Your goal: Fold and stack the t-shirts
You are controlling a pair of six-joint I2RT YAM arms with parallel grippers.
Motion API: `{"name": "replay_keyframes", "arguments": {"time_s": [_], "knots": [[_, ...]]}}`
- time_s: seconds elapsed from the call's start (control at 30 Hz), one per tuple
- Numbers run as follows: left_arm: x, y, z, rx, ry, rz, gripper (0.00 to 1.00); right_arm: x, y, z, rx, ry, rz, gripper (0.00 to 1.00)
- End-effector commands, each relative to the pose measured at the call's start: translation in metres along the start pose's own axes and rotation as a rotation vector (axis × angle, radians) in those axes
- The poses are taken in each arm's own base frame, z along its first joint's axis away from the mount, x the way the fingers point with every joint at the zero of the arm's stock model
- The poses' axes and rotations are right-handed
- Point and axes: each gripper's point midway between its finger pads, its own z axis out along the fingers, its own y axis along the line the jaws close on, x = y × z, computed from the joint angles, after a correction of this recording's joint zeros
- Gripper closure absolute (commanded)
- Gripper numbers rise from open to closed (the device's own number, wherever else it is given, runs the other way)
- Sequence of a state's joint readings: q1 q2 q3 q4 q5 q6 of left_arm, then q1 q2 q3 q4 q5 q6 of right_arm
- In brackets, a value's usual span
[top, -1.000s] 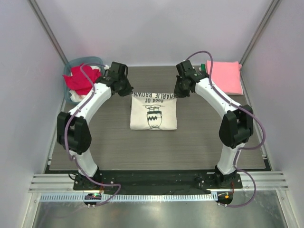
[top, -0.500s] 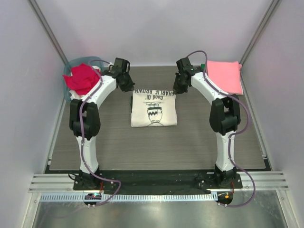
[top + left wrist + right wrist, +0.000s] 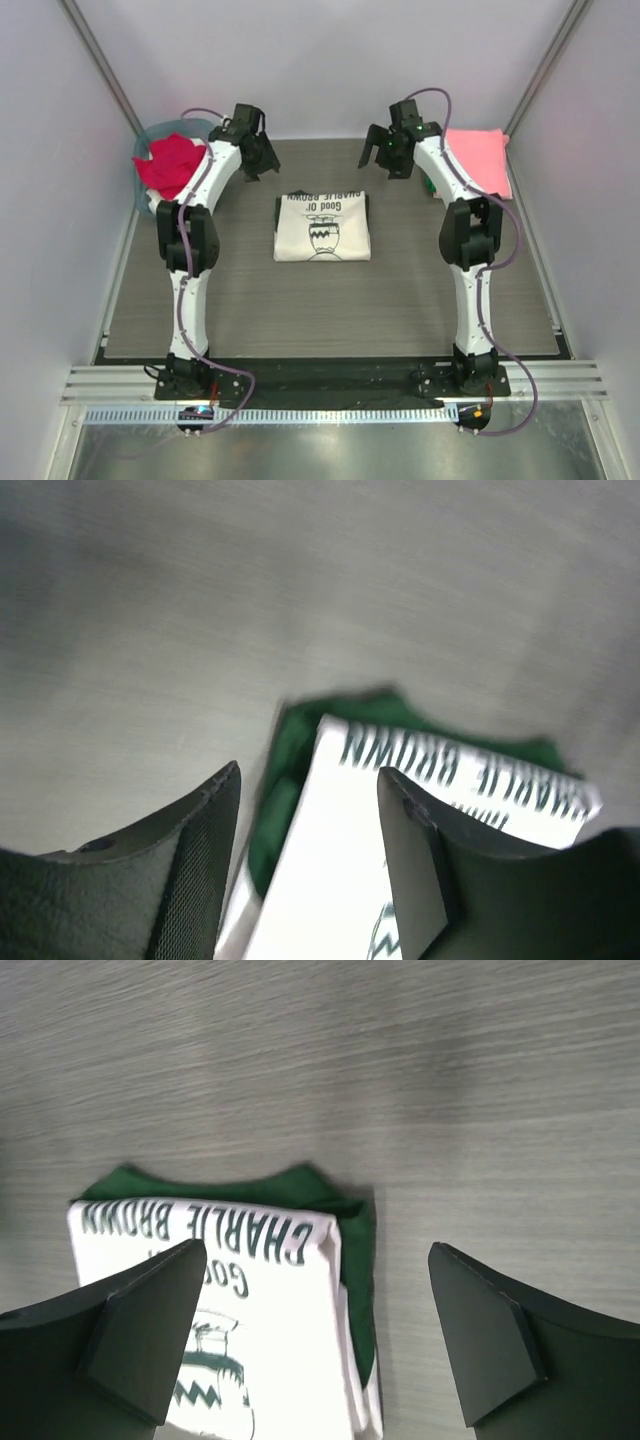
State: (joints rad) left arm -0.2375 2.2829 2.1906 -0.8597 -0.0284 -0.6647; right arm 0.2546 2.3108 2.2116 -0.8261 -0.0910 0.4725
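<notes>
A folded cream t-shirt [image 3: 322, 227] with dark green edges and black "Charlie Brown" print lies flat mid-table. My left gripper [image 3: 255, 160] hovers open above its far left corner; in the left wrist view the shirt [image 3: 330, 860] shows between and below the fingers [image 3: 205, 860], untouched. My right gripper [image 3: 385, 155] stands wide open above the far right corner, with the shirt [image 3: 270, 1330] lying below its fingers [image 3: 480, 1340]. Neither gripper holds anything. A folded pink t-shirt [image 3: 478, 160] lies at the back right. A crumpled red t-shirt [image 3: 165, 165] sits in the basket.
The round teal basket [image 3: 150, 133] stands at the back left corner beside the left arm. The grey wooden tabletop [image 3: 330, 310] ends at metal rails along the near edge. Pale walls close in the left, right and far sides.
Both grippers have opened and let go of the cream shirt's far edge. Both have come down a little and drawn back toward the far side. The shirt stays folded mid-table.
</notes>
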Motion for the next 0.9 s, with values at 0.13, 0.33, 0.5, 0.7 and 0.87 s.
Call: {"name": "replay_keyframes", "arguments": {"time_s": [0.13, 0.33, 0.5, 0.7, 0.87], "knots": [[0.052, -0.002, -0.11, 0.126, -0.023, 0.017, 0.44, 0.09, 0.071, -0.098, -0.365, 0.071, 0.01, 0.24], [0.132, -0.03, -0.103, 0.293, 0.137, 0.009, 0.5, 0.171, 0.078, -0.085, -0.474, 0.222, 0.093, 0.77], [0.164, -0.037, -0.074, 0.362, 0.212, -0.047, 0.54, 0.185, 0.05, -0.053, -0.424, 0.238, 0.097, 0.88], [0.206, 0.011, -0.024, 0.193, 0.287, -0.008, 0.59, 0.215, -0.014, -0.017, -0.323, 0.306, 0.151, 0.92], [0.227, 0.049, -0.008, 0.074, 0.292, 0.034, 0.62, 0.243, -0.035, -0.01, -0.276, 0.34, 0.149, 0.93]]}}
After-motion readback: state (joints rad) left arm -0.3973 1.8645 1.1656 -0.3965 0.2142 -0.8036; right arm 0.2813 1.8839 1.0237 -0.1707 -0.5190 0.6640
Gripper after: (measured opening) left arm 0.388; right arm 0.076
